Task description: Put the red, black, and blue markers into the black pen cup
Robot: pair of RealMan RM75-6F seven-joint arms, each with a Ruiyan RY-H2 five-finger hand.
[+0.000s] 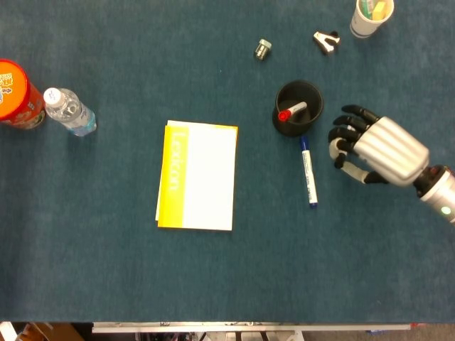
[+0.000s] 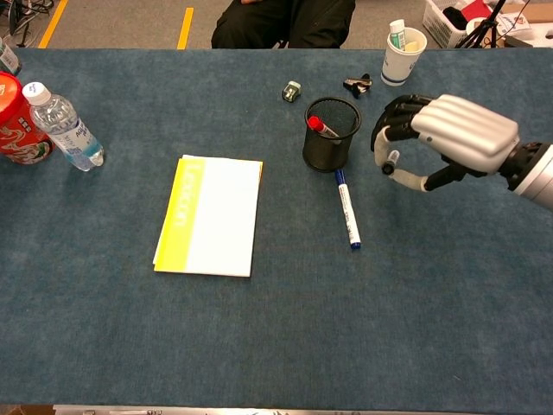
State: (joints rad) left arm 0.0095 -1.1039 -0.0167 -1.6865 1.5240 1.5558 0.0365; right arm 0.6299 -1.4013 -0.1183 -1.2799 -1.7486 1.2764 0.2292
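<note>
The black mesh pen cup [image 1: 313,114] [image 2: 331,147] stands right of centre with the red marker [image 1: 291,111] [image 2: 318,126] leaning inside it. On the cloth just in front of the cup lies the blue marker [image 1: 308,172] [image 2: 346,209]. My right hand [image 1: 380,149] [image 2: 449,130] hovers above the table to the right of the cup, fingers curled. In the chest view the end of the black marker [image 2: 392,159] shows between the thumb and fingers; the rest of it is foreshortened, seen nearly end-on. My left hand is out of sight.
A yellow-and-white notebook [image 1: 197,176] lies mid-table. A water bottle [image 1: 69,111] and a red can [image 1: 18,94] stand at the far left. Behind the cup are a small metal item [image 1: 263,49], a binder clip [image 1: 326,41] and a paper cup [image 1: 370,15].
</note>
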